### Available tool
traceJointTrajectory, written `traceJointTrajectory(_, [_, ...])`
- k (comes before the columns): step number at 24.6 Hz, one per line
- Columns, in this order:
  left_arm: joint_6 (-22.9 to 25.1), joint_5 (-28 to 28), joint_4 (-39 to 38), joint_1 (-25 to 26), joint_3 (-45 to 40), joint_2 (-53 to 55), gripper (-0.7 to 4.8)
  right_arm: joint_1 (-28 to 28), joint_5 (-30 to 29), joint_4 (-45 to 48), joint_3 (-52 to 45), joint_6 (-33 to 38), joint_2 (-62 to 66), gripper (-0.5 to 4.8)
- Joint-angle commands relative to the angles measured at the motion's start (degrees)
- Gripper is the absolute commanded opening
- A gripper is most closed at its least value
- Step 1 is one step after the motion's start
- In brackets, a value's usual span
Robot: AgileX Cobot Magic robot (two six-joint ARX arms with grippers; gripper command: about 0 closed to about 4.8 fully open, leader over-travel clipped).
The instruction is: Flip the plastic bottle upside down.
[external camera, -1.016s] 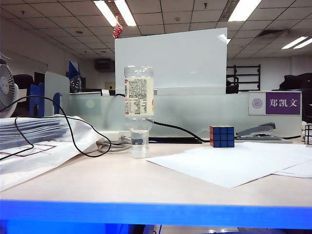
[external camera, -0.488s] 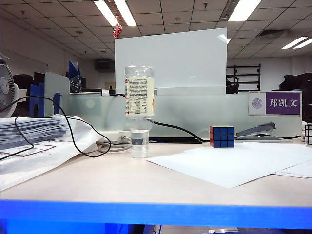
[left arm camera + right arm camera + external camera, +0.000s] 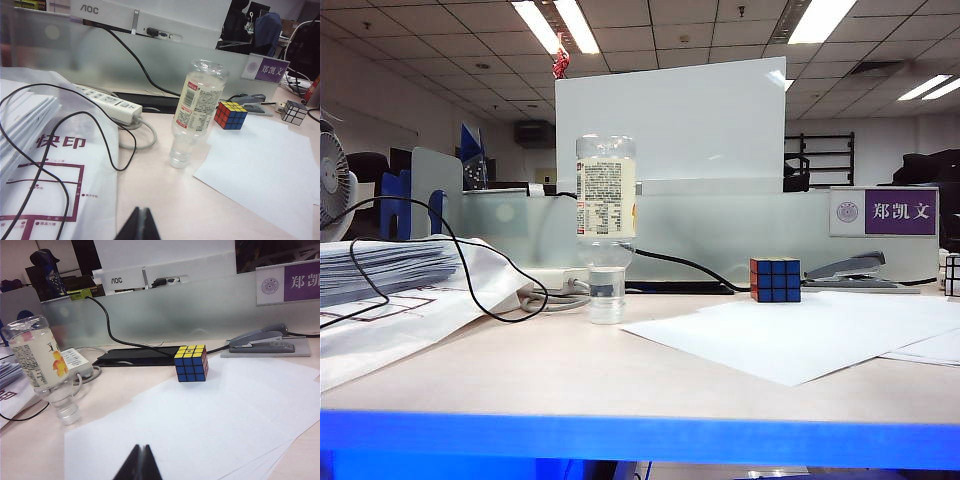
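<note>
While the plastic bottle (image 3: 606,228) stands cap-down on the counter (image 3: 560,370), left of the cube (image 3: 775,280), the left pincer (image 3: 140,225) and right pincer (image 3: 140,463) hang nearer, pressed together, empty.

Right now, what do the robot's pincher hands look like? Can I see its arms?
Only the tips show. The left gripper is two thin black fingers pressed flat together, making a dark pointed wedge at the edge of its wrist view. The right gripper looks just the same: plain black, no markings or cables showing. No arms appear in the exterior view, so their colour and shape can't be told.
</note>
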Motion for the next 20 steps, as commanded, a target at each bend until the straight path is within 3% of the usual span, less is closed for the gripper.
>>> traceJointTrajectory(1, [-0.15, 0.28, 0.7, 0.0, 0.13, -0.09, -0.05, 0.04, 0.0, 0.79, 0.11, 0.0, 0.04, -0.09])
traceJointTrajectory(8, [0.37, 0.26, 0.63, 0.0, 0.13, -0.09, -0.05, 0.04, 0.0, 0.79, 0.11, 0.0, 0.04, -0.09])
traceJointTrajectory(11, [9.7, -2.84, -0.2, 0.57, 0.09, -0.09, -0.05, 0.04, 0.0, 0.77, 0.11, 0.0, 0.04, -0.09])
traceJointTrajectory(13, [11.8, -3.61, 0.48, 2.6, -0.61, -0.09, -0.05, 0.04, 0.0, 0.77, 0.11, 0.0, 0.04, -0.09])
traceJointTrajectory(20, [9.9, -3.19, 8.04, 12.24, -7.32, -0.09, -0.05, 0.04, 0.0, 0.77, 0.11, 0.0, 0.04, -0.09])
